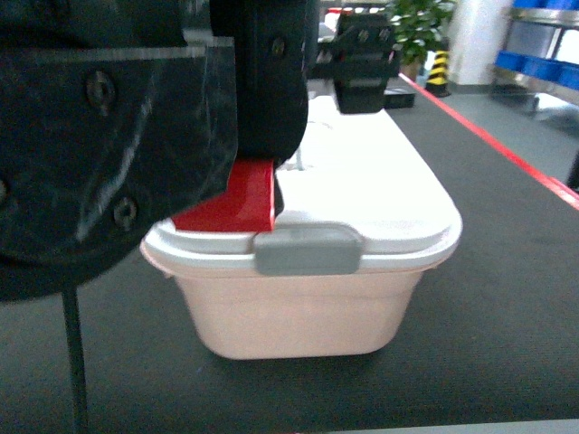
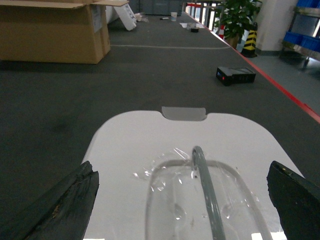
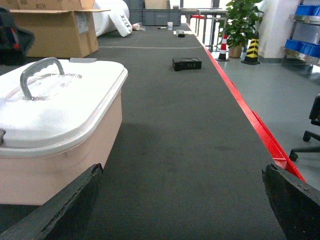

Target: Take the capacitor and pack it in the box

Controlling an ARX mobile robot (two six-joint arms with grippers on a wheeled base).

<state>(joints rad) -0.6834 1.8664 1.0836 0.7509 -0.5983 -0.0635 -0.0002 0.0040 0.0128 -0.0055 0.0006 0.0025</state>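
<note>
Sits shut on the dark mat, pale pink box [image 1: 303, 312] with white lid [image 1: 371, 194] seated on its rim and grey latch [image 1: 308, 250] facing the near edge; no capacitor visible anywhere, presumably inside or out of sight

Hangs directly over the lid, left gripper [image 2: 182, 202], fingers [image 2: 62, 205] spread wide to either side of the clear-grey handle [image 2: 206, 192], touching nothing. Handle's long axis running near to far in the left wrist view, straight down the middle of the open gap, far latch [image 2: 184, 113] just beyond. Clearly the nearer arm: box right beneath it, so only a descent needed, by this judgement, to reach handle or lid

Stands off to the box's right, right gripper [image 3: 182, 200], fingers likewise parted and empty, low over bare mat, box [image 3: 60, 150] lying to its left and just beside. Handle [image 3: 41, 75] seen side-on from there

Blocks much of the head view, the left arm's dark housing, with a red part [image 1: 231, 203] resting against the lid's near-left corner
</note>
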